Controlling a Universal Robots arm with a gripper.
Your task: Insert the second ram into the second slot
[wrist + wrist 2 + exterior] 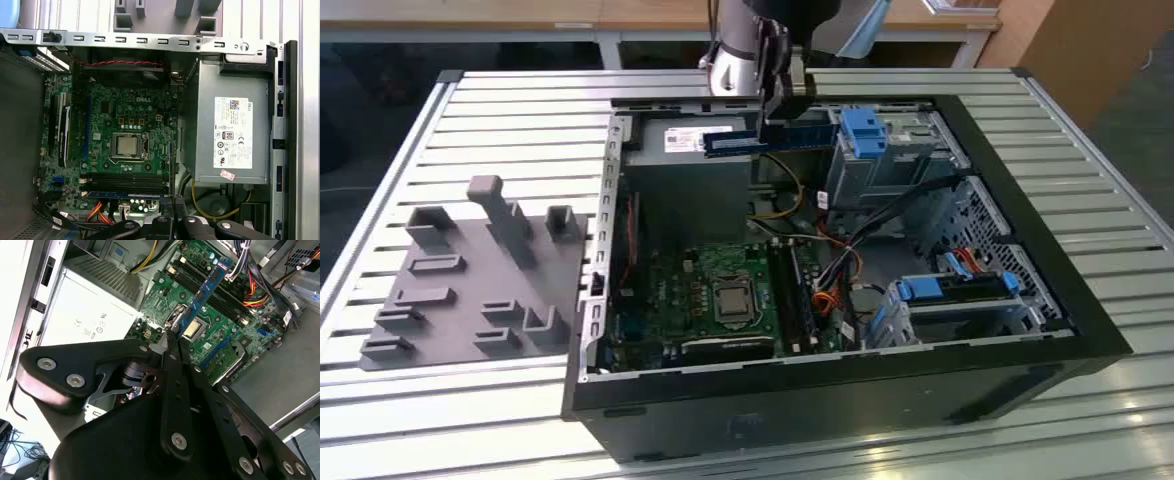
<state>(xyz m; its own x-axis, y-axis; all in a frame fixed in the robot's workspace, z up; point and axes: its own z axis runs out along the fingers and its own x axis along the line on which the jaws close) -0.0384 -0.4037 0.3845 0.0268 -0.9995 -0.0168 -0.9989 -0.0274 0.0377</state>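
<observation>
At upper centre of the exterior view, gripper (778,120): hangs over the upper end of the case (854,405), fingers pinching the ram.
Ram (736,143): blue stick held in the air, roughly level across the frame, just below the gripper and above the supply (687,190). It is well apart from the board.
Second wrist view: the ram (207,285) runs out from the fingertips (172,355) with its chip face showing and the board (220,315) far behind it.
First wrist view: the ram (125,194) reads as a thin blue strip starting at the gripper (173,202).
Board (674,290): green, on the case floor, lower middle of the exterior view, with the socket (731,300) near its centre.
Slots (794,290): long dark strips just beside the socket, on the exterior view's right. Whether any is filled, I cannot tell.
Cables (834,270): a coloured bundle near the slots, further to the exterior view's right.
Table (494,110): ribbed metal, under the case.
Fixture (467,290): grey block with upright pegs, at the left of the exterior view, beside the case.
</observation>
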